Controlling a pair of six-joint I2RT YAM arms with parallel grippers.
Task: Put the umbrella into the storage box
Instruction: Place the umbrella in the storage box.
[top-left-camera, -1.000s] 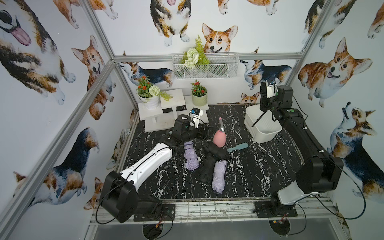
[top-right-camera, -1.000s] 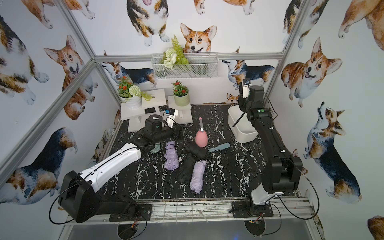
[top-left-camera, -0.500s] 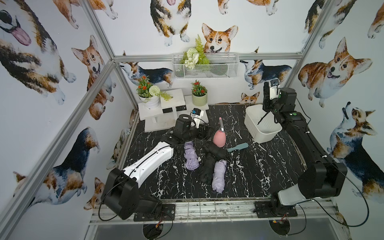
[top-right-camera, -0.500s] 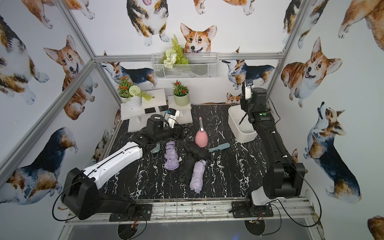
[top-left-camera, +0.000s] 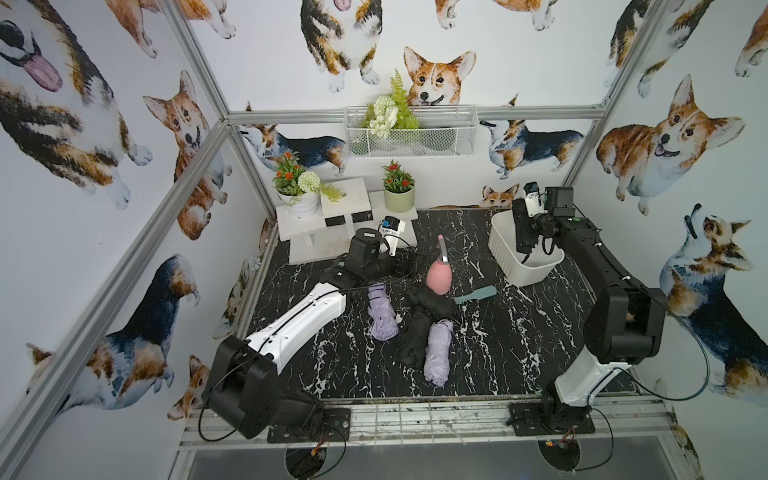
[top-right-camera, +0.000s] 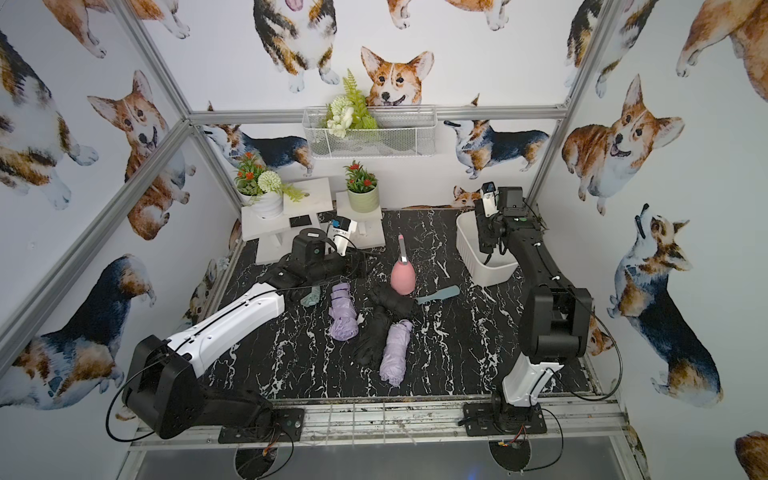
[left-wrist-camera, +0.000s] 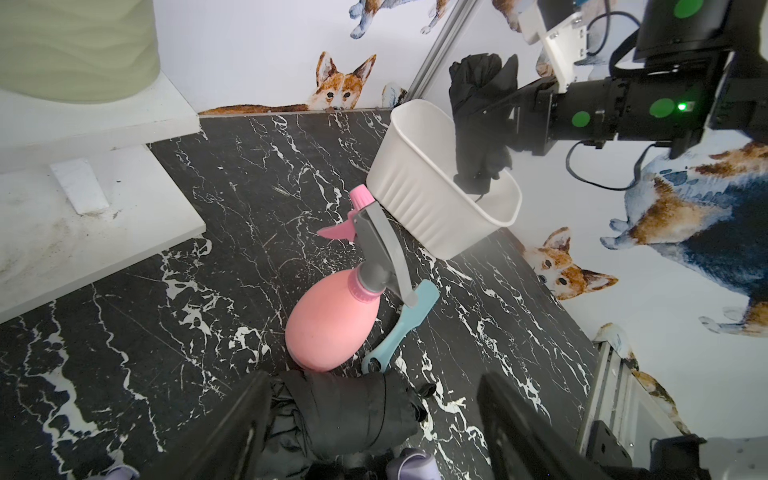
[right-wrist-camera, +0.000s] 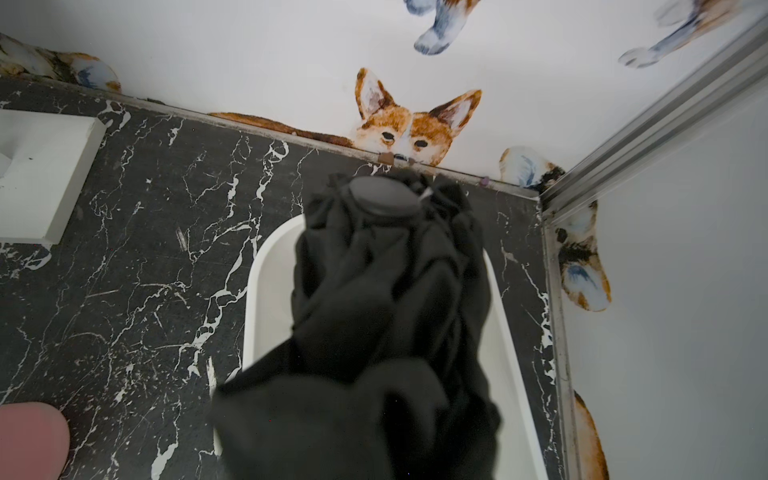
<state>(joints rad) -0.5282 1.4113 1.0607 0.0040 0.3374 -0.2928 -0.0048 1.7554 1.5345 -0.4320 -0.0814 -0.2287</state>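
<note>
Right gripper clamps black folded umbrella | I hold it upright over storage box | lined up to drop in

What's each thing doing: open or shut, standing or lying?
held umbrella, folded, upright, lower end inside the box
storage box, upright
right gripper, shut on held umbrella
left gripper, open, near lying black umbrella
purple umbrellas, folded, lying
spray bottle, upright

Lies low at centre, left gripper spread wide. Grips black umbrella in right gripper, upper right.
</note>
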